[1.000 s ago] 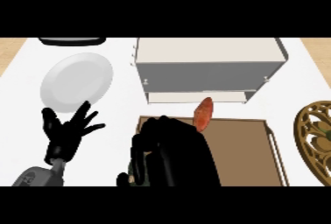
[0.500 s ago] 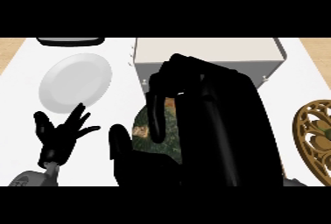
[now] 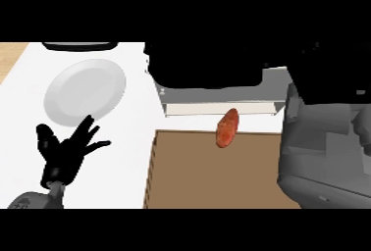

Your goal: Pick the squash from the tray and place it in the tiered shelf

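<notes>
Right hand (image 3: pixel 210 66), seen as a large black mass at the upper middle of the head view, lay over the white tiered shelf (image 3: pixel 221 108) and hid most of it; its fingers merged into one dark shape, so whether they were straight or curled could not be told. Its grey forearm (image 3: pixel 326 147) filled the right side of the view from the lower edge upward. Below the hand and apart from it was a sweet potato, an orange-red, elongated body standing nearly upright with a slight tilt. Nothing of the hand touched the sweet potato: a strip of pale shelf showed between them. The sweet potato's upper end overlapped the shelf's front edge, and its lower end overlapped the far rim of the brown tray (image 3: pixel 210 171); whether it rested on either surface could not be told. The tray lay just in front of the shelf on the white counter (image 3: pixel 138 147). Left hand (image 3: pixel 69 149) showed at the lower left, open, fingers spread and pointing up, holding nothing, well apart from the sweet potato. Beyond it a white plate (image 3: pixel 85 91) lay on the counter, and a dark object (image 3: pixel 80 45) was cut off at the upper left.
</notes>
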You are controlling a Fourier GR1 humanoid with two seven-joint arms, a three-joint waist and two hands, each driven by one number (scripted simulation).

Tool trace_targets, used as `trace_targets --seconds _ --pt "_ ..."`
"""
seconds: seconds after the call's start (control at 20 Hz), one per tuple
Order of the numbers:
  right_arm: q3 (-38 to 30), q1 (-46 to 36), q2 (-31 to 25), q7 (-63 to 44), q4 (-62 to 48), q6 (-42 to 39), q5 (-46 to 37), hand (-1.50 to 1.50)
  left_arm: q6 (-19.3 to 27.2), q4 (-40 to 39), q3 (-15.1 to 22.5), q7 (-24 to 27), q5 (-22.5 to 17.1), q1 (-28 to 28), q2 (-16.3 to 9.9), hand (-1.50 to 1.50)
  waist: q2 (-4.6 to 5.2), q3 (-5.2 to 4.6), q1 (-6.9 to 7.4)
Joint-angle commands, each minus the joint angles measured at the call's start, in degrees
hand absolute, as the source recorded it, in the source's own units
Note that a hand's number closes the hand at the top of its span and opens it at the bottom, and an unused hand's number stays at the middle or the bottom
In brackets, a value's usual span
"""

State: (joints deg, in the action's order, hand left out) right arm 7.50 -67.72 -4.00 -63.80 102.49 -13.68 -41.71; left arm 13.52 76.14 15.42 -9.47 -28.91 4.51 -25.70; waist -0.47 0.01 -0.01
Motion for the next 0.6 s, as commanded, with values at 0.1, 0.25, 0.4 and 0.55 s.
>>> trace_targets --seconds 0.1,0.25,0.4,0.55 --pt "-9.1 -9.1 -4.4 -1.4 -12.8 -6.4 4.6 1.5 0.4 0.2 -0.5 -2.3 0.6 1.2 0.1 0.0 0.4 -0.05 0.44" --pt "-9.0 -9.8 -5.1 0.6 -16.4 -7.8 5.4 1.5 0.6 0.5 -0.2 -0.6 1.8 -1.0 0.7 0.0 0.38 -0.05 0.53" --pt "-9.9 -8.4 -7.5 8.6 -22.7 -7.1 6.0 1.5 0.2 1.5 -0.5 -1.1 2.5 -1.5 -0.2 0.0 0.58 -0.04 0.93" --pt "-8.3 -11.0 -6.1 8.7 -26.7 -5.3 3.7 1.5 -0.4 1.6 -1.4 -2.8 2.2 -0.8 0.1 0.0 0.51 -0.05 0.94"
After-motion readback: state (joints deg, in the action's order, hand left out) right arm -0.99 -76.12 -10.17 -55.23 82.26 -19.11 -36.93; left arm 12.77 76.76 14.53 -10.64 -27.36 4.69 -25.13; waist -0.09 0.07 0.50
